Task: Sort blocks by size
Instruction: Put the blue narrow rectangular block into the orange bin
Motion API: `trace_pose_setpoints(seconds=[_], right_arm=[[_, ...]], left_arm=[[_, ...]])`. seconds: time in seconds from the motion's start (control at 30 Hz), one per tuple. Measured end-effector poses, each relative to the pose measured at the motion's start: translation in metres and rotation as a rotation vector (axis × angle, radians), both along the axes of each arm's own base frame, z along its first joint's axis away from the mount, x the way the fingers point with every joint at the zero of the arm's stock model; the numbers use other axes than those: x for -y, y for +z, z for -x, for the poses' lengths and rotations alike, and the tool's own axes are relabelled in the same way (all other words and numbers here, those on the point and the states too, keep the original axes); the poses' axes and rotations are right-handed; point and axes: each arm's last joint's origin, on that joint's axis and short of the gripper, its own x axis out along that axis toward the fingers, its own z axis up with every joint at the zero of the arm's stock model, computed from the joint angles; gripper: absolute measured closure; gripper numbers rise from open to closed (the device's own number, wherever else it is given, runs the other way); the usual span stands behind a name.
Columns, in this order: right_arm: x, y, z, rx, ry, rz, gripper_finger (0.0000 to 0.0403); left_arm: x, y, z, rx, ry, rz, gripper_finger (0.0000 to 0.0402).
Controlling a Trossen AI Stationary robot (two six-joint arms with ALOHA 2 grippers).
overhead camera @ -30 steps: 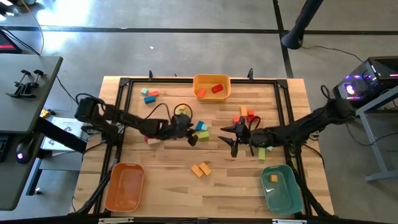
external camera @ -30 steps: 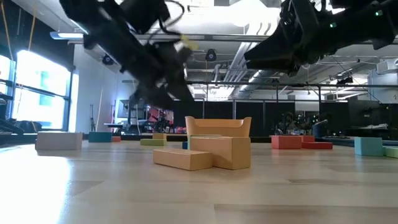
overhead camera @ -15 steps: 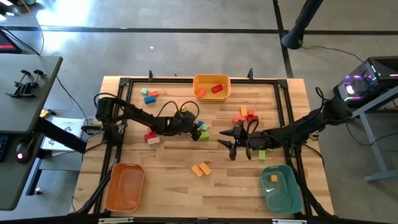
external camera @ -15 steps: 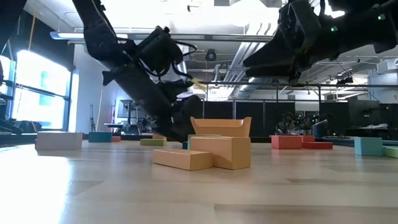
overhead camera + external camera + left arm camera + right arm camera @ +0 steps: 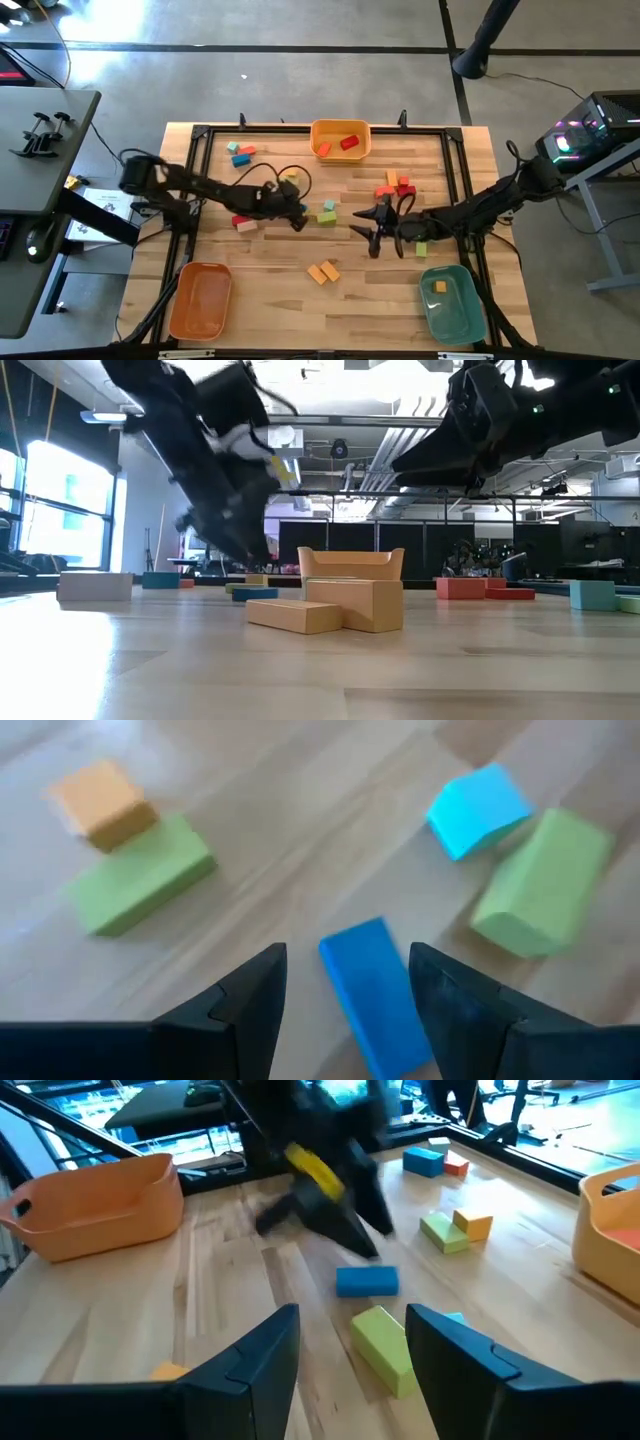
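No brand, label or writing can be read anywhere here. The table [image 5: 270, 290] is pale wooden planking inside a dark metal frame, standing on a grey concrete floor [image 5: 300, 80] with glare at about eleven o'clock. Looking level across the tabletop, the room behind is a big workshop with ceiling lights, a bright window and black framing.

The blocks [image 5: 325, 210] are scattered over the middle of the table: a blue bar [image 5: 375, 995], a teal cube [image 5: 478, 810] and green bars [image 5: 140, 875] near the centre, two orange blocks [image 5: 322, 271] toward six o'clock, red and orange ones [image 5: 395, 186] toward two o'clock, a few more at ten o'clock. An orange bin [image 5: 340, 140] at twelve o'clock holds red and orange pieces; another orange bin [image 5: 200, 300] sits at seven o'clock, and a teal bin [image 5: 452, 303] at five o'clock holds one orange block.

The left hand [image 5: 298, 217] is just left of centre, its fingers [image 5: 250, 1010] half open and empty over the blue bar. The right hand [image 5: 368, 226] is just right of centre, fingers [image 5: 250, 1360] also about half open, holding nothing, pointed toward the green bar and blue bar.
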Motion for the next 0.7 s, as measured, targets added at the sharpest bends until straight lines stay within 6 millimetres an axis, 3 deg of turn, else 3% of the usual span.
trace_pose_setpoints(seconds=[0.13, 0.3, 0.53, 0.7], right_arm=[[0.003, 0.000, -0.001, 0.001, -0.014, 0.000, 0.0222], [0.004, 0.000, -0.001, 0.000, -0.016, 0.001, 0.0222], [0.004, -0.003, 0.000, -0.025, -0.021, -0.015, 0.0222], [0.004, -0.003, 0.000, -0.030, -0.020, -0.015, 0.0222]], left_arm=[[0.019, 0.011, 0.010, 0.018, 0.026, -0.006, 0.0203], [0.042, 0.005, 0.013, 0.081, 0.151, -0.042, 0.0203], [0.062, -0.025, 0.004, 0.146, 0.217, -0.096, 0.0203], [0.059, -0.052, -0.004, 0.127, 0.240, -0.098, 0.0200]])
